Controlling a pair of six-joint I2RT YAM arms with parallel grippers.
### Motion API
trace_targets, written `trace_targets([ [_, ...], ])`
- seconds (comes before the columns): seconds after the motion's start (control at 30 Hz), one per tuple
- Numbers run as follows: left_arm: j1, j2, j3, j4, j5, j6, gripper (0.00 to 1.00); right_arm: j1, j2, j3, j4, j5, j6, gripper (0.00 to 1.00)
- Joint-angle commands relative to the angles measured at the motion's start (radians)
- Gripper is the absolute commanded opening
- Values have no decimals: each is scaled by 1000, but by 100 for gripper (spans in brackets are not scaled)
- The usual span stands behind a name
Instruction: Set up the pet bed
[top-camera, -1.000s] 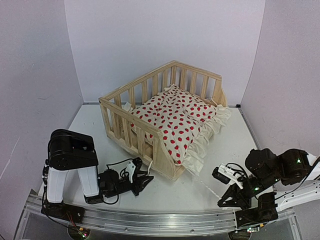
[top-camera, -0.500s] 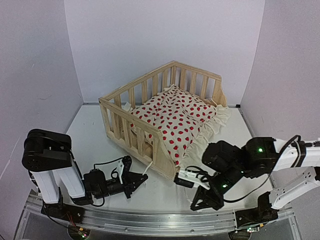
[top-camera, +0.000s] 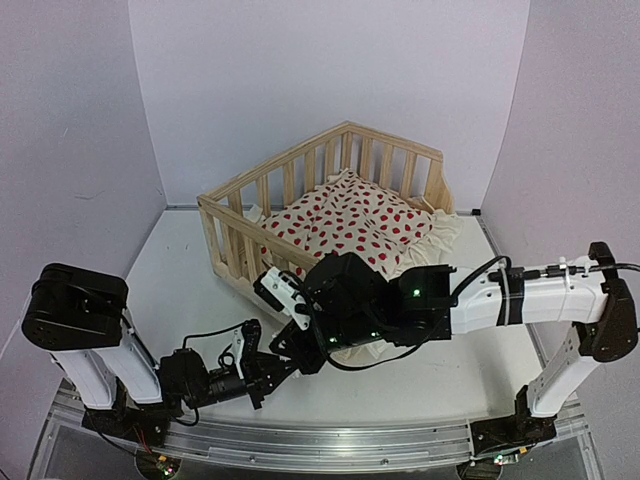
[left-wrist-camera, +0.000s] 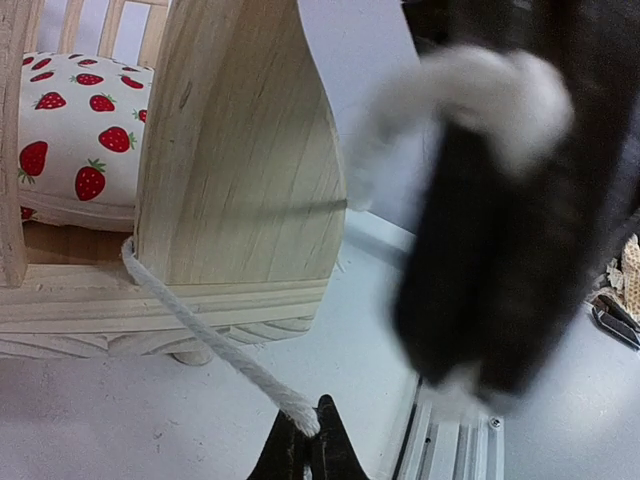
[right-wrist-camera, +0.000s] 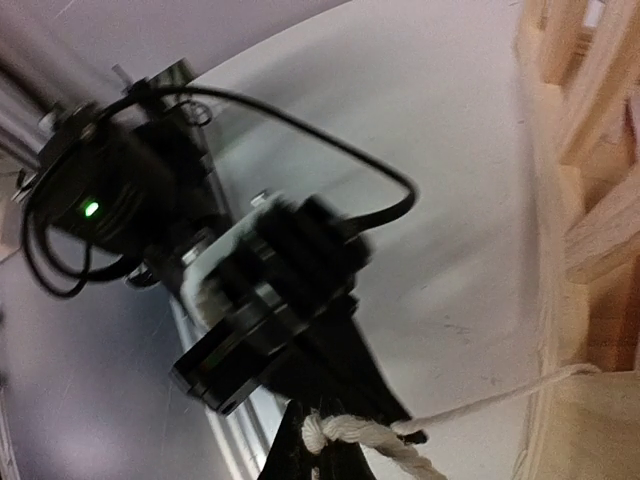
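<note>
The pet bed (top-camera: 300, 190) sits toward the back middle of the table (top-camera: 180, 260). It is a light pine frame with slatted rails on three sides and a white strawberry-print cushion (top-camera: 350, 220), whose ruffle spills out of the open side. That side faces near-right, and the long axis seems to run from the left toward the far right, though the angle makes this hard to judge. My left gripper (left-wrist-camera: 305, 445) is pinched tight on a white tie string (left-wrist-camera: 205, 328) leading to the bed's near corner post, and my right gripper (right-wrist-camera: 310, 455) is closed too, gripping a knotted cord (right-wrist-camera: 355, 438).
</note>
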Motion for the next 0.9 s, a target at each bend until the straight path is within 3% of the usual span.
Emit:
trace_targets([
  [0.0,-6,10,-8,50,-36,28,0,4,23,8,162,345,142,0],
  [0.1,-5,12,-6,62,-30,35,0,4,44,-24,214,448,165,0],
  [0.43,-6,-14,-20,86,-14,30,0,30,151,-2,223,534,180,7],
  [0.67,-6,-6,-11,86,-15,25,0,31,126,45,34,457,287,40],
  [0.87,-6,-5,-7,85,-11,20,0,26,80,94,-148,364,339,53],
])
